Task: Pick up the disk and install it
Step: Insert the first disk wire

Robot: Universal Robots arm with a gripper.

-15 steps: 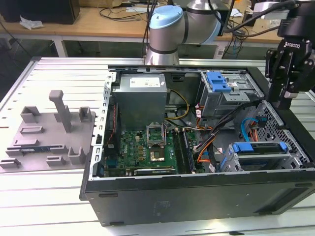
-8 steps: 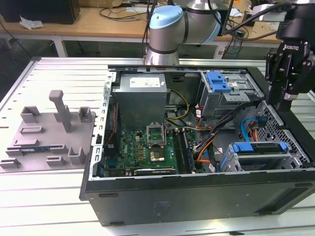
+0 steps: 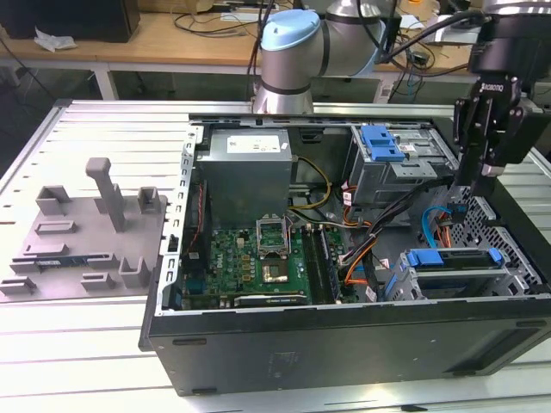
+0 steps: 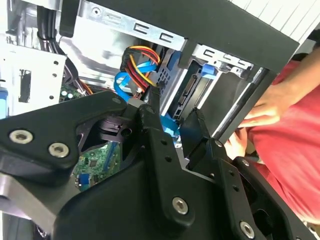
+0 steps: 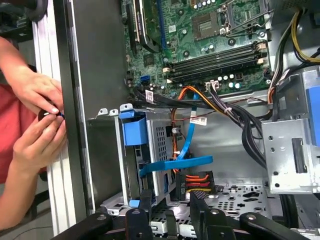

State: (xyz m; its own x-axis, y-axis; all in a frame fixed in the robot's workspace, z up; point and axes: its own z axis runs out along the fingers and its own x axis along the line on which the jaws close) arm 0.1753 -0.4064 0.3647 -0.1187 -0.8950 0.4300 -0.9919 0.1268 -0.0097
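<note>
Hovering over the drive corner of the open computer case (image 3: 344, 344), the pincer (image 3: 479, 176) is hanging with its two black fingers (image 5: 145, 205) standing apart and gripping nothing; in both wrist views the gap between them is showing only the hardware lying beyond. The disk (image 3: 453, 268), framed by its bright blue bracket, is sitting below the pincer and just ahead of its fingertips, standing on edge in the drive cage (image 5: 162, 145) against the case's outer wall. The pick-up therefore appears to be done, and the work appears to be standing at the installing step, with the disk in its bay and the pincer not touching it. Whether the bracket is fully latched cannot be told from these views. A blue data cable (image 5: 175, 164) is arching directly in front of the fingertips, and red-and-yellow power leads (image 5: 197, 180) are bunching just beside it, both close to the pincer. The motherboard (image 3: 250, 254) is lying well off to the pincer's side, across the case. A person's hand (image 5: 36, 92) is working at the case's outer rim, on the far side of the cage from the pincer. Any further motion here is calling for a straight, slow path that keeps the fingers clear of the cable loop, and for care about the hand so near the cage.
</note>
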